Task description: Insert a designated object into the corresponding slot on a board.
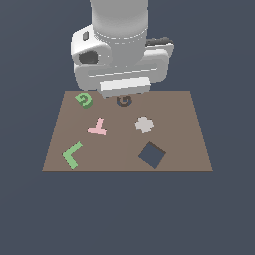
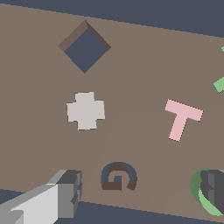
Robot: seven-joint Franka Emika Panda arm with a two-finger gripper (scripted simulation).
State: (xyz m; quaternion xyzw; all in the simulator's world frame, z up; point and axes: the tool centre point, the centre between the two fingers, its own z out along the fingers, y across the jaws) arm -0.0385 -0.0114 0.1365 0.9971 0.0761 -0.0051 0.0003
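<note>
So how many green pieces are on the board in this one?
2. The green G lies near the board's far corner on the exterior view's left. The green L-shaped piece lies near the front corner on that side. The arm hides part of the far edge.

I see the green G block (image 1: pixel 83 99) lying flat on the brown board (image 1: pixel 189 149), beside my gripper's finger; the dark G-shaped slot (image 2: pixel 118 176) sits empty between the fingers.

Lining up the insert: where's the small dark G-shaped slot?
The small dark G-shaped slot sits at the brown board's far edge, on the exterior view's right of the bright-green G block.
</note>
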